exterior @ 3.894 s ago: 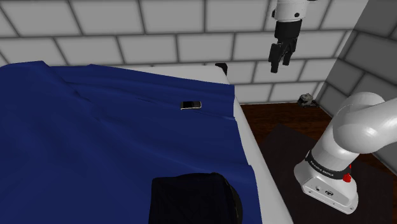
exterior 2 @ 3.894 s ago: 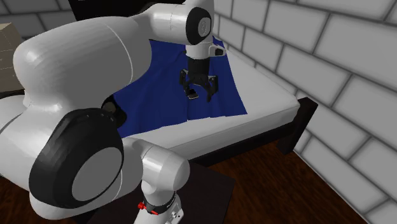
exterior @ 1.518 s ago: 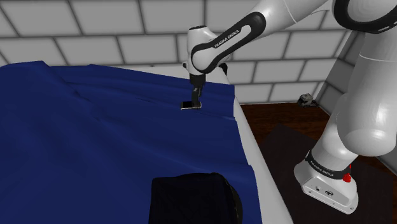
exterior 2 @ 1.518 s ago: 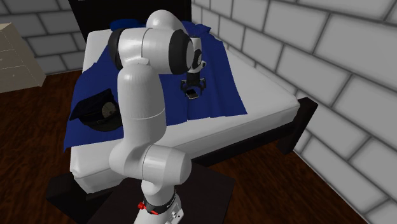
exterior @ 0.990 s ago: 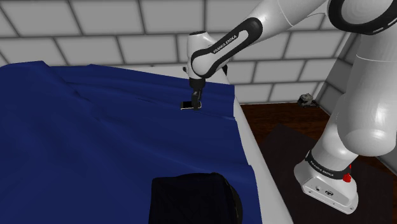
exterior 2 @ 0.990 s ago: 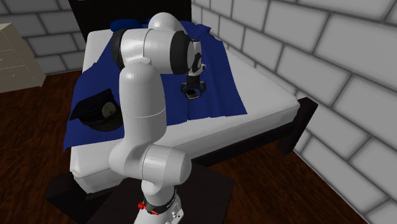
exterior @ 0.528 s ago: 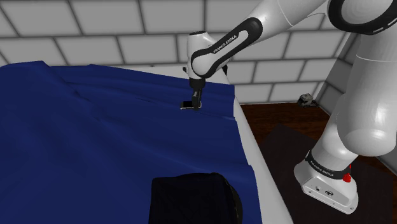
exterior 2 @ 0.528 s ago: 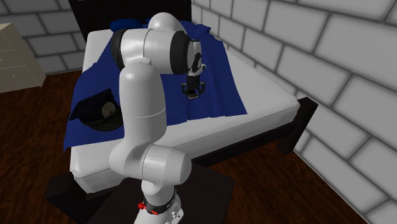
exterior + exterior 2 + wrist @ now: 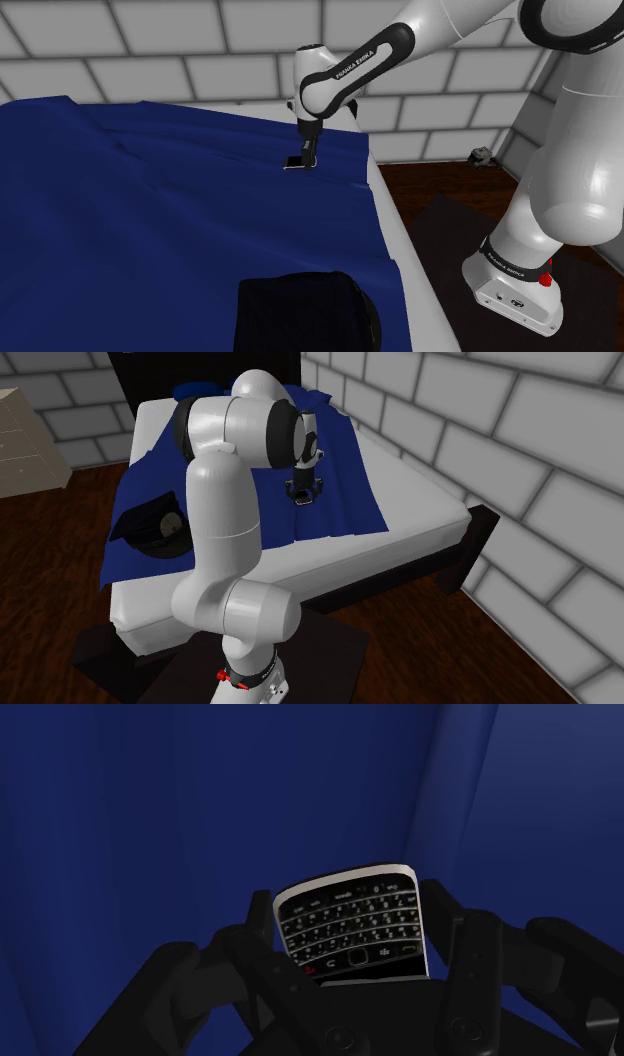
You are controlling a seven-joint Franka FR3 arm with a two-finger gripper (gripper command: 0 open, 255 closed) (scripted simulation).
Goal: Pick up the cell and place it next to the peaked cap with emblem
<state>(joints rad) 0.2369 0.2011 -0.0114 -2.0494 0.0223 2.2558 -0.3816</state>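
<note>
Grey brick walls (image 9: 200,70) stand behind a bed (image 9: 410,492) covered by a blue blanket (image 9: 150,230); the gripper (image 9: 306,158) points down onto the blanket near the wall; its fingers (image 9: 258,929) pinch the cell (image 9: 350,929) from both sides, keypad showing in the wrist view; the dark peaked cap (image 9: 305,310) lies on the blanket at about 6 o'clock from the cell in the shoulder view, well apart.

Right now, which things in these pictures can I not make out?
The cap: shoulder view, cut off by the bottom edge; no emblem can be made out. Second exterior view, the arm hides part of it.
The phone: wrist view, its lower end hidden behind the gripper.
A small grey thing on the floor: shoulder view, too small to name.
</note>
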